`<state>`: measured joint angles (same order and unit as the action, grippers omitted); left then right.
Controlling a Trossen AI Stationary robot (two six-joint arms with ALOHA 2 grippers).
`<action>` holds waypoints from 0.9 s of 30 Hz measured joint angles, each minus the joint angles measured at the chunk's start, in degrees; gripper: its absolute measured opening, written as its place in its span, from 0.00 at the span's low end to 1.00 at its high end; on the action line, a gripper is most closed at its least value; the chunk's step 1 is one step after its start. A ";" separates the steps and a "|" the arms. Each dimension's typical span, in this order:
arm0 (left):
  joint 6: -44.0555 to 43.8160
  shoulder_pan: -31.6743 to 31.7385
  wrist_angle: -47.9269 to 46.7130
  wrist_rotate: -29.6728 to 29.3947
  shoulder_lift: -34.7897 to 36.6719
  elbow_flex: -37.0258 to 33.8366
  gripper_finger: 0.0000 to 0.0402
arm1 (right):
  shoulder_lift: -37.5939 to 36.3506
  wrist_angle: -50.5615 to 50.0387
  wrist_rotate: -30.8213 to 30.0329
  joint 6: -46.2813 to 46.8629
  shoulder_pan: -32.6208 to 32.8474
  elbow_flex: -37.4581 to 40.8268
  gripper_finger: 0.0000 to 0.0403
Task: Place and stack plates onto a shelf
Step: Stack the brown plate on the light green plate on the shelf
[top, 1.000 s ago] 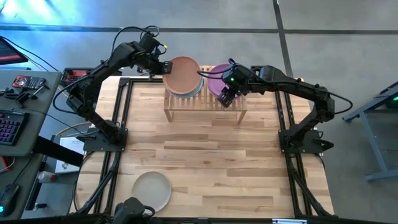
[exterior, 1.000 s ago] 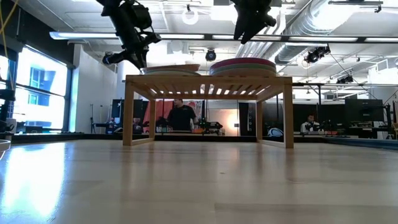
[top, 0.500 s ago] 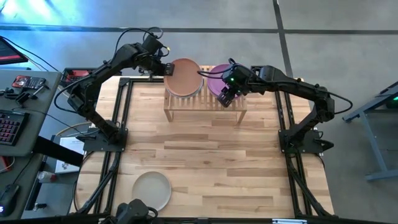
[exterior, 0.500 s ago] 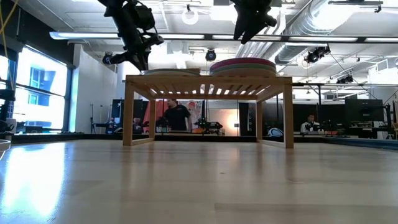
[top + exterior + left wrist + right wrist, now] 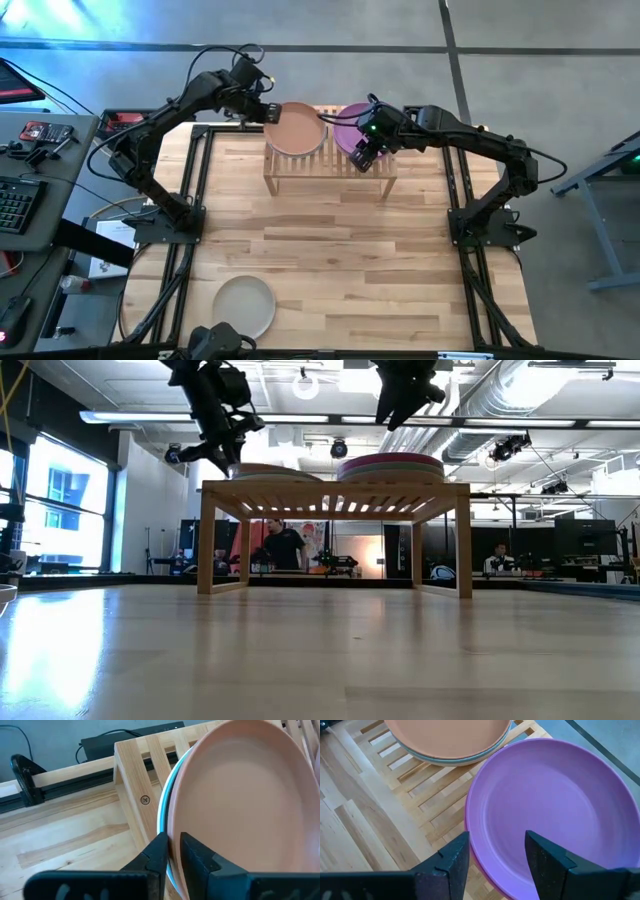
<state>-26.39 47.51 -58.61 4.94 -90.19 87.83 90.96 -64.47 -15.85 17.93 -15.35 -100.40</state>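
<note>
On the light-wood slatted shelf stand two stacks. The left stack has a peach plate lying on a grey-teal plate. My left gripper is just opening on the peach plate's rim at the shelf's left end, also seen in the low view. The right stack is topped by a purple plate. My right gripper hovers open just above that plate's near edge, touching nothing. A beige plate lies flat on the table near its near-left corner. My left gripper is loosening its hold on the peach plate's rim on the side toward the table's left, one finger inside the plate and one outside it. It comes slanting down from the left. The plate rests nearly flat on the grey-teal plate below it.
The shelf stands at the table's far edge, its legs on the wood. The wide table middle lies between the shelf and the beige plate. A desk with a keyboard stands left of the table. People sit in the room beyond.
My left gripper has lowered the peach plate, and is just opening on its rim. A second ago the plate was tilted, its right side raised above the shelf; now it lies nearly flat on the grey-teal plate and centred over it.
</note>
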 joint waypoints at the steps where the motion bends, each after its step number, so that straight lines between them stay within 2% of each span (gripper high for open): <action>1: 0.02 0.00 0.00 -0.10 0.00 0.00 0.11 | 0.00 -0.01 0.00 0.00 0.01 0.00 0.41; 12: 0.05 0.86 0.43 0.03 1.00 0.00 0.13 | 0.00 -0.61 0.01 0.00 0.00 0.00 0.41; 17: 1.45 0.85 6.01 0.28 2.66 0.02 0.13 | 0.00 -0.61 0.01 0.00 0.00 0.00 0.41; 22: 1.82 -0.28 9.36 9.01 3.11 0.06 0.13 | 0.00 -0.62 0.01 0.00 0.00 0.00 0.41; 27: 3.54 -4.32 7.04 7.92 0.76 0.01 0.13 | 0.00 -0.63 0.01 -0.02 0.00 0.00 0.41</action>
<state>-22.85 43.19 -51.57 12.87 -89.44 87.84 90.96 -65.10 -15.84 17.91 -15.35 -100.40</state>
